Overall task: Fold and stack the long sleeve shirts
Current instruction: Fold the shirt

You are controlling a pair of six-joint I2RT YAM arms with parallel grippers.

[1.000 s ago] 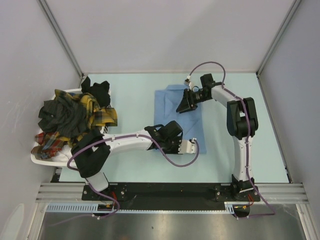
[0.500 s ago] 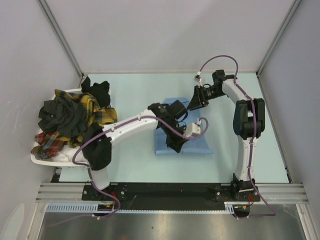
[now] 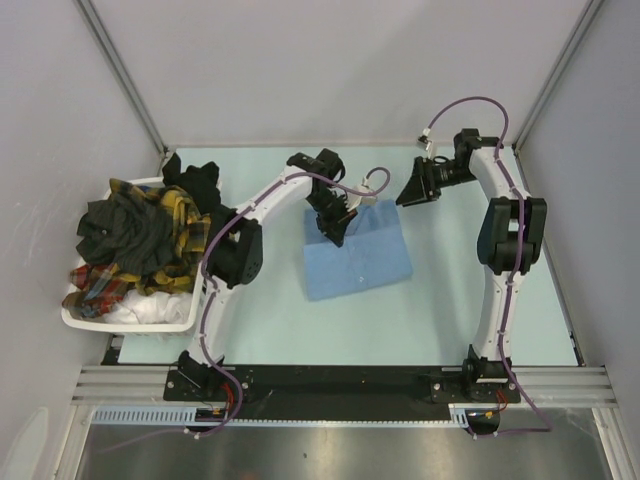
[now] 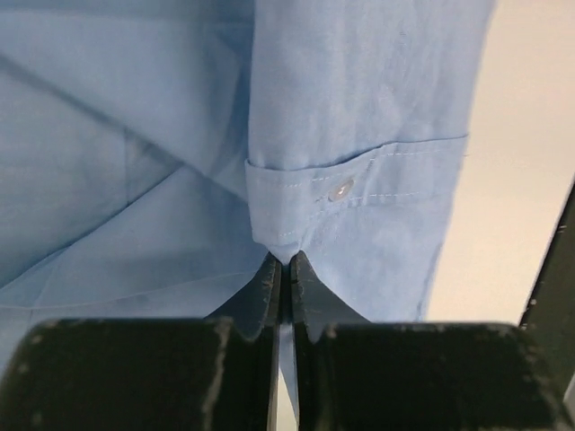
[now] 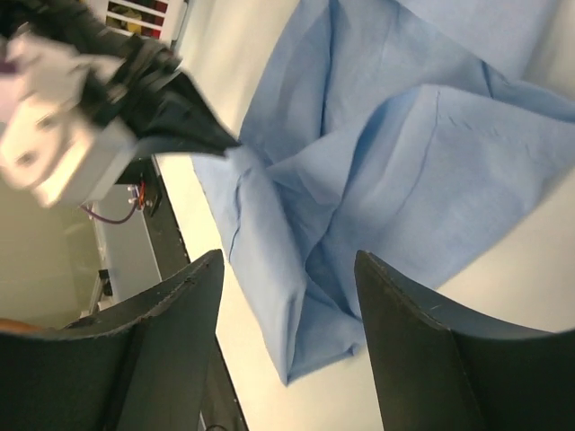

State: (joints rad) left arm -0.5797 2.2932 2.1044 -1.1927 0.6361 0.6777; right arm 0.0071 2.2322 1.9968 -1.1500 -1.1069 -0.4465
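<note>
A light blue long sleeve shirt (image 3: 365, 262) lies folded into a rough rectangle mid-table. My left gripper (image 3: 336, 232) moves above its far left part. In the left wrist view that gripper (image 4: 283, 260) is shut on a pinch of the blue cloth (image 4: 377, 108), just below a buttoned cuff (image 4: 340, 189). My right gripper (image 3: 408, 195) hovers off the shirt's far right corner. It is open (image 5: 286, 260) over the blue cloth (image 5: 431, 153), with nothing between its fingers. More shirts are piled at the left: yellow-black plaid (image 3: 190, 225), dark green-black (image 3: 125, 235) and red plaid (image 3: 95, 285).
The white slatted basket (image 3: 120, 322) holding the pile sits at the table's left edge. A black garment (image 3: 195, 180) hangs over its far side. Grey walls enclose the left, back and right. The black rail with the arm bases runs along the near edge.
My left gripper has swung from the shirt's near edge to the far side with blue cloth in it, folding the shirt shorter. My right gripper has pulled off to the right and opened wider.
</note>
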